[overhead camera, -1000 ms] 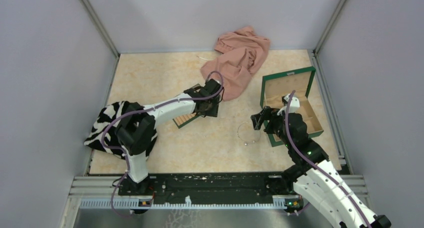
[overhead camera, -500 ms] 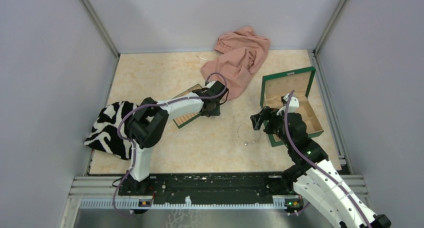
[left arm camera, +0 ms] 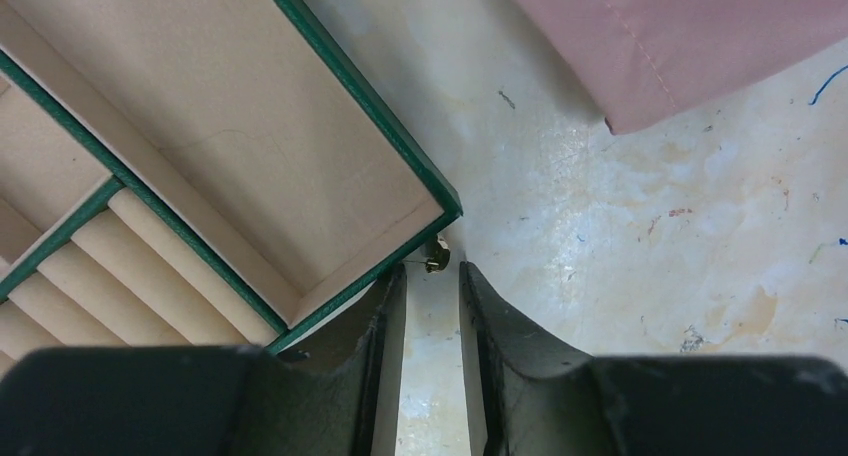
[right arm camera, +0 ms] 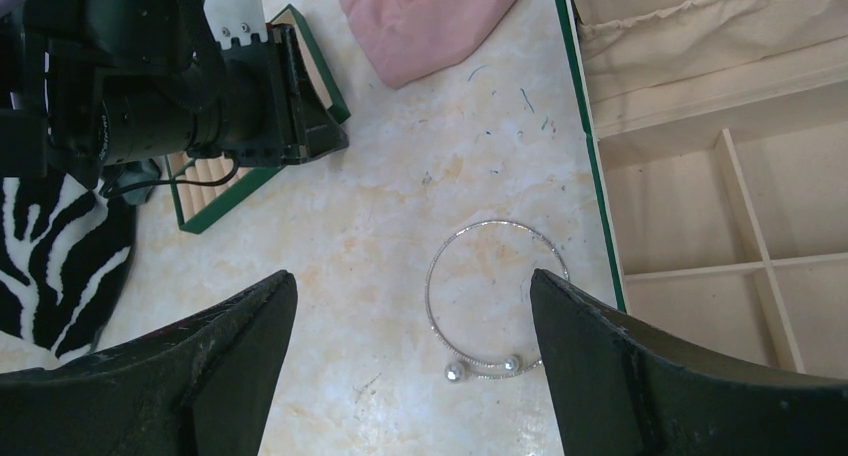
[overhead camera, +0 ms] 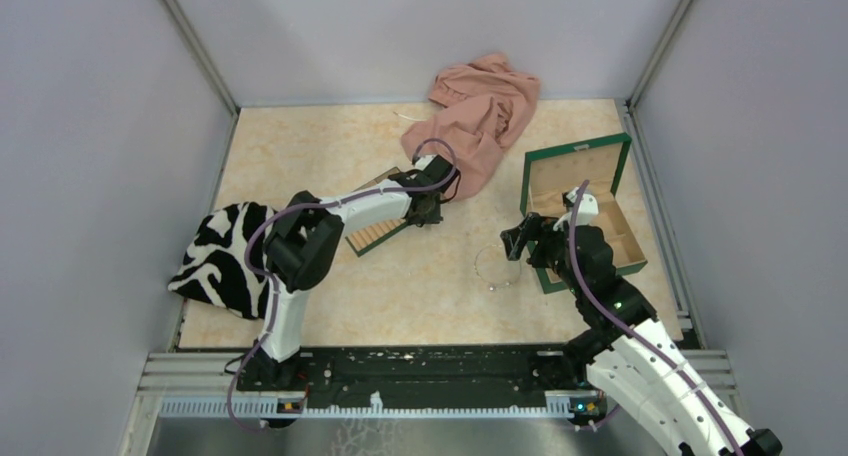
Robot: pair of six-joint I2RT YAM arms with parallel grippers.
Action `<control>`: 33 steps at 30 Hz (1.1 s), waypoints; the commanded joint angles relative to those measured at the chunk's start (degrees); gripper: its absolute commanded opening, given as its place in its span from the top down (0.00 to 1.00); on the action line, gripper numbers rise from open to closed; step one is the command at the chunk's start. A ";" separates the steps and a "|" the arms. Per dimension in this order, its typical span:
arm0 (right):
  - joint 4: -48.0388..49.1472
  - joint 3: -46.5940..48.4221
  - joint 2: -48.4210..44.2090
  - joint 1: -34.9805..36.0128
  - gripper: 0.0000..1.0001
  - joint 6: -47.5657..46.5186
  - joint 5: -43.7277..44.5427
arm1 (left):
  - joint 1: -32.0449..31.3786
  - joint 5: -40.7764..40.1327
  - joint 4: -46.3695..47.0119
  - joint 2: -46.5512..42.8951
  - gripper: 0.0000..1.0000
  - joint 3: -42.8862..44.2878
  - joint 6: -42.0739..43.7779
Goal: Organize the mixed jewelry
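Observation:
A thin silvery loop necklace [right arm camera: 495, 301] with two small bead ends lies flat on the table, just left of the green box. It also shows in the top view [overhead camera: 494, 266]. My right gripper [right arm camera: 412, 276] is wide open above it, one finger on each side, and touches nothing. My left gripper [left arm camera: 432, 276] is low at the far corner of the slotted tray [left arm camera: 350, 76], its fingers a narrow gap apart with bare table between them. A tiny gold-coloured piece [left arm camera: 436, 259] lies on the table just beyond the fingertips, against the tray's corner.
The open green wooden compartment box [overhead camera: 575, 146] stands at the right, lid up. A pink cloth [overhead camera: 480, 116] lies at the back, close to the left gripper [overhead camera: 428, 211]. A zebra-patterned cloth [overhead camera: 215, 256] lies at the left edge. Grey walls enclose the table.
My left gripper has moved a little farther back and to the right along the slotted tray, toward the pink cloth. The right arm and the necklace have not moved.

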 commanded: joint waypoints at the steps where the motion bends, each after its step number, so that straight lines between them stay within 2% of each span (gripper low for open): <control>1: 2.27 1.41 0.00 -0.52 0.14 -0.36 -0.45 | 0.68 -0.28 -0.98 1.49 0.68 0.53 0.77; 9: 3.11 1.25 0.65 -0.47 0.14 -0.12 -1.02 | 0.59 2.88 3.46 -0.76 0.68 -1.68 6.36; 14: 3.35 1.30 0.93 -0.47 0.14 -0.42 -0.89 | 0.44 3.80 2.42 -0.47 0.69 -0.53 8.42; 21: 3.28 1.17 1.03 -0.47 0.14 -0.39 -0.81 | -1.40 -1.69 -1.41 0.03 0.62 1.49 10.26; 33: 3.32 1.13 0.81 -0.47 0.14 -0.40 -0.63 | -2.62 -4.47 0.26 1.46 0.64 3.89 15.52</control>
